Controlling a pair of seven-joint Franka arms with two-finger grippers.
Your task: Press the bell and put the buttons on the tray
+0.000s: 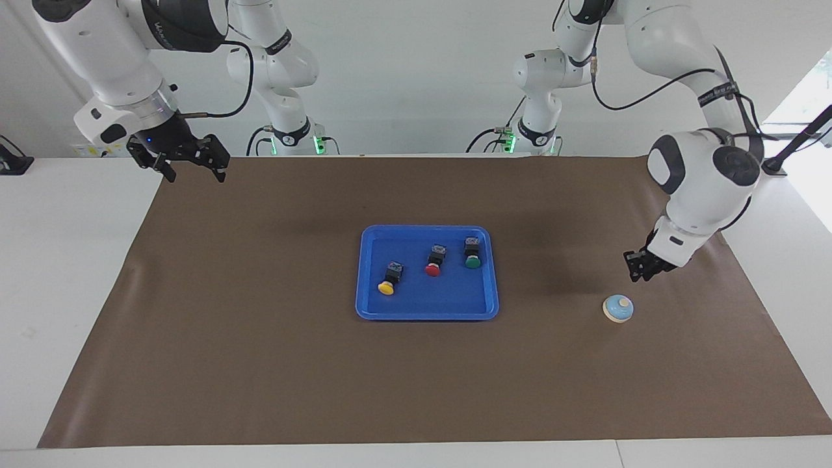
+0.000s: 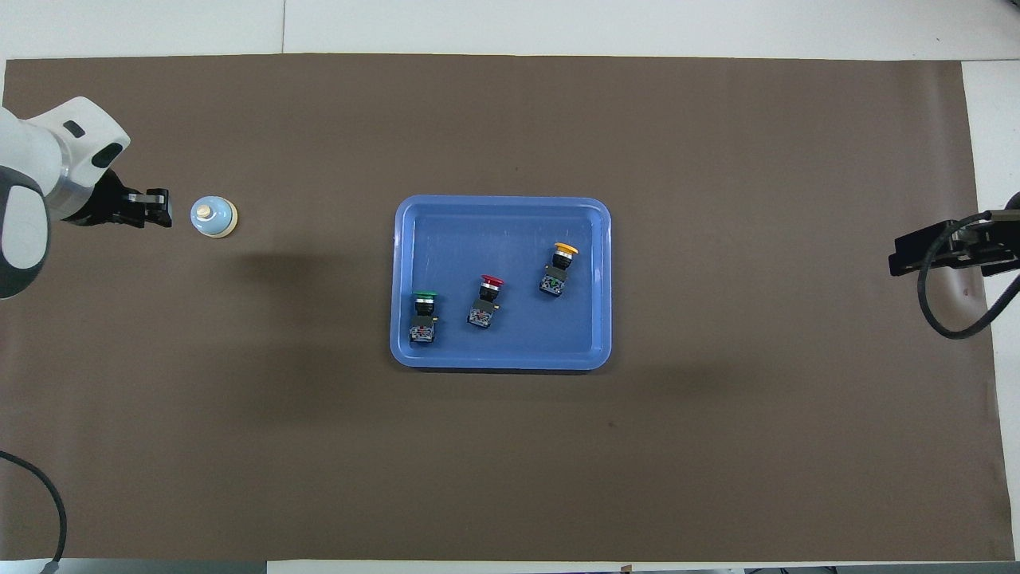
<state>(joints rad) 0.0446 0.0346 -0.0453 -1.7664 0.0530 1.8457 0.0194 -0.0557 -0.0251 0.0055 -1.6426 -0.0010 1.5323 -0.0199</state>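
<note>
The blue tray (image 1: 370, 305) lies mid-table, also in the overhead view (image 2: 510, 219). In it lie the yellow button (image 1: 389, 281) (image 2: 559, 265), the red button (image 1: 435, 261) (image 2: 486, 298) and the green button (image 1: 472, 253) (image 2: 423, 314), each on its side. The bell (image 1: 618, 308) (image 2: 213, 217) stands on the mat toward the left arm's end. My left gripper (image 1: 640, 268) (image 2: 162, 209) is partly open and empty, hanging over the mat just beside the bell and apart from it. My right gripper (image 1: 194, 170) (image 2: 896, 255) is open and empty, raised over the mat's edge at the right arm's end.
A brown mat (image 1: 260, 364) covers most of the white table. A black cable (image 2: 952, 319) hangs from the right arm over the mat's end.
</note>
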